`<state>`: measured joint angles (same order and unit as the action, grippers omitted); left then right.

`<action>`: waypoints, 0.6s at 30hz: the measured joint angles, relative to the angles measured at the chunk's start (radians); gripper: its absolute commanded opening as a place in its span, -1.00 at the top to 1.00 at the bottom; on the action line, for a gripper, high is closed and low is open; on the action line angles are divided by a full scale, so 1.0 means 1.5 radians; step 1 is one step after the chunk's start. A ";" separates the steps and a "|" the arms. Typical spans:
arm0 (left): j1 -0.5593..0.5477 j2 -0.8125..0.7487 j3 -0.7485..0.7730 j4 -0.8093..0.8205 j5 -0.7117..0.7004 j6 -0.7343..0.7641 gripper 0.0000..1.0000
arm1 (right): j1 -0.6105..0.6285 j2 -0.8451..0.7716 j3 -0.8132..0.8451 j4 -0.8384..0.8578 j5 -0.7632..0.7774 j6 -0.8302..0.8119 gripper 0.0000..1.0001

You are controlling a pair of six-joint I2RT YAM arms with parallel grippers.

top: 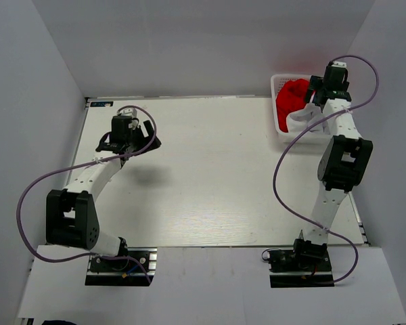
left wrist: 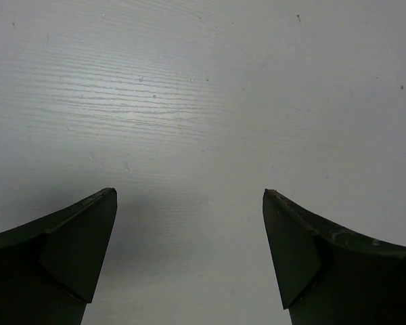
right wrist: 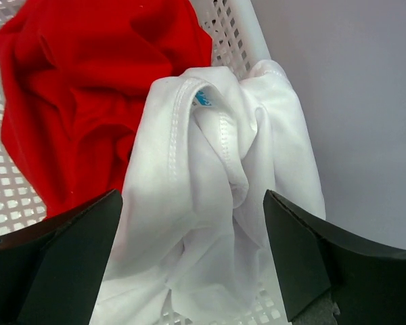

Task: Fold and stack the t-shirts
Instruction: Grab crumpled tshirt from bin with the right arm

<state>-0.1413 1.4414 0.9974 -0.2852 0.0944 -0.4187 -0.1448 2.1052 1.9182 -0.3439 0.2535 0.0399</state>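
Observation:
Both t-shirts lie crumpled in the white lattice basket [top: 276,82] at the back right of the table. The red t-shirt [top: 292,98] [right wrist: 81,101] fills the left part of the basket. The white t-shirt [top: 302,122] [right wrist: 210,176] is bunched on the right, its collar seam up. My right gripper [top: 314,95] [right wrist: 193,196] hangs over the basket, open, with the white cloth rising between its fingers [right wrist: 74,250] but not pinched. My left gripper [top: 130,143] [left wrist: 189,193] stands open over bare table at the left, holding nothing.
The basket's lattice wall [right wrist: 238,30] runs beside the white cloth, with the grey enclosure wall [right wrist: 352,81] just behind it. White table surface [top: 210,176] lies between the two arms. A purple cable [top: 284,169] loops off the right arm.

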 measured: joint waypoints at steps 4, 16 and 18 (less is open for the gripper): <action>0.000 0.012 0.002 -0.005 0.000 0.000 -0.98 | -0.003 0.024 0.003 0.004 0.004 -0.011 -0.46; 0.000 0.018 0.004 -0.009 0.006 0.000 -0.98 | -0.005 0.081 0.001 0.048 -0.025 0.007 1.00; 0.000 0.018 0.004 -0.010 0.007 0.001 -0.98 | -0.006 0.064 -0.016 0.058 -0.046 0.007 1.00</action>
<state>-0.1413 1.4681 1.0035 -0.3000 0.1055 -0.4179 -0.1535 2.2009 1.8938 -0.2573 0.1844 0.0505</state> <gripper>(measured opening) 0.982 0.038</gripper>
